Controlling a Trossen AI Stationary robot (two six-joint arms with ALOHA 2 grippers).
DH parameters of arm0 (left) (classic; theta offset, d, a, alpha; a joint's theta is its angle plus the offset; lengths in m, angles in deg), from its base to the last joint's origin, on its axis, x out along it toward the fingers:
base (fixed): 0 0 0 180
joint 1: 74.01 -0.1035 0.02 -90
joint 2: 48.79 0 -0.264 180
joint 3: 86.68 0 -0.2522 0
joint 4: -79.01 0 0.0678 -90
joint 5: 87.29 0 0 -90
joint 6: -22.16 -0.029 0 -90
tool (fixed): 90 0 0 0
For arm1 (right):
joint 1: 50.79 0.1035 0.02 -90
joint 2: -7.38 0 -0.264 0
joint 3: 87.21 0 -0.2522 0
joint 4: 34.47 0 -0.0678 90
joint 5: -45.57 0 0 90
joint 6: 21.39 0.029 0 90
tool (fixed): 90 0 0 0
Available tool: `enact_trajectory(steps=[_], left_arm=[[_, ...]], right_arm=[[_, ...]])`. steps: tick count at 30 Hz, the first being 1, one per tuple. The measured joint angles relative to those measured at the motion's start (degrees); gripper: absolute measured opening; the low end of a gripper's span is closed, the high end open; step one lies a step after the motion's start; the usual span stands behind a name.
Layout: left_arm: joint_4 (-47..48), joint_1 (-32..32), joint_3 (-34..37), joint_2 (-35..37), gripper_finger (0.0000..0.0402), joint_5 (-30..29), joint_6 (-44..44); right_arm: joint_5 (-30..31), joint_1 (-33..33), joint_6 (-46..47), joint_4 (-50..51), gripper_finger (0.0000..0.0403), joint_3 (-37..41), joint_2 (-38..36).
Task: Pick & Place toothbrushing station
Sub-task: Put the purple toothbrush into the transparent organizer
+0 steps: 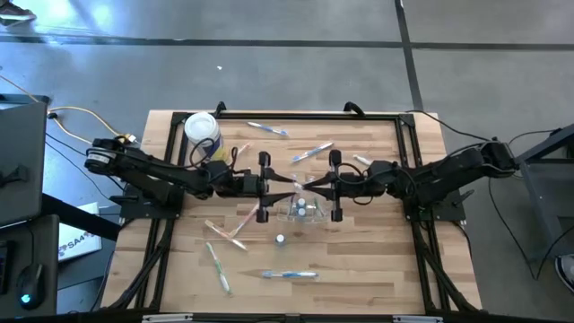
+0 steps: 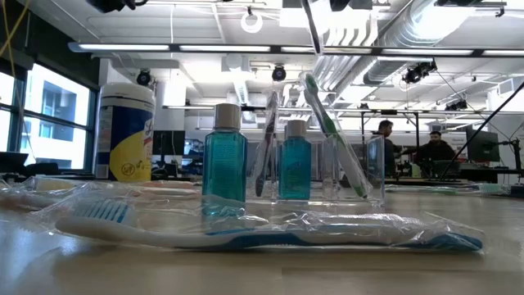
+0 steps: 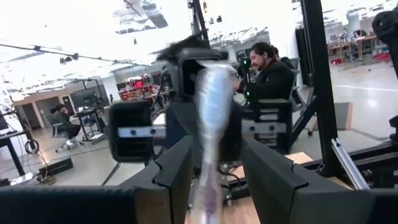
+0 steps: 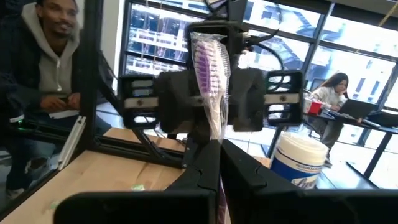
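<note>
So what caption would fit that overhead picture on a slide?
Both arms meet mid-table, left gripper and right gripper sharing a wrapped toothbrush above the clear cup.

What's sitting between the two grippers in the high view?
A wrapped toothbrush spans the gap between the left gripper and right gripper, above the clear cup. The right wrist view shows its purple bristles; only the right gripper appears shut on it.

A wrapped toothbrush (image 3: 212, 118) is seen standing upright between the two dark fingers (image 3: 176, 171) of the left gripper (image 3: 215, 171), its head blurred. Whether the fingers press on it cannot be told. Directly beyond it, the right gripper (image 3: 205, 124) is faced. Part of the wooden table (image 3: 305, 158) is shown behind, with black frame posts (image 3: 318, 74). Farther back, a seated person (image 3: 267, 78) in dark clothing is visible.
</note>
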Motion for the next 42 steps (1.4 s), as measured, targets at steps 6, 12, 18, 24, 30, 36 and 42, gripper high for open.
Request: enact_trajectory(steps=[6, 12, 18, 24, 30, 36, 42], left_arm=[[-1.08, -0.02, -1.87, -3.24, 0.0136, -0.81, 0.0], [-0.43, 0.0, -3.54, -4.22, 0.0136, -0.91, 0.02], [-0.72, 0.0, -3.54, -4.22, 0.0136, -2.12, -0.24], [-0.38, 0.0, -3.54, -4.22, 0.0135, -3.62, -0.39], [0.43, 0.0, -3.54, -4.22, 0.009, -3.64, -0.22], [1.2, 0.0, -3.54, -4.22, 0.0014, -3.82, -0.43], [1.63, 0.0, -3.54, -4.22, 0.0024, -3.8, 0.0]], right_arm=[[-0.16, -0.99, 0.94, 0.03, 0.0003, 0.0, 0.0], [-0.24, -0.99, 0.99, 1.26, 0.0003, 0.0, 0.01], [-0.24, -0.99, 1.01, 2.25, 0.0003, 0.0, 0.02], [-0.26, -0.99, 1.0, 2.57, 0.0003, 0.0, 0.02], [-0.26, -0.99, 0.99, 2.66, 0.0003, 0.0, 0.02], [-0.33, -0.99, 0.99, 2.82, 0.0003, 0.0, 0.02], [-0.4, -0.99, 1.0, 4.29, 0.0003, -0.02, 0.02]])
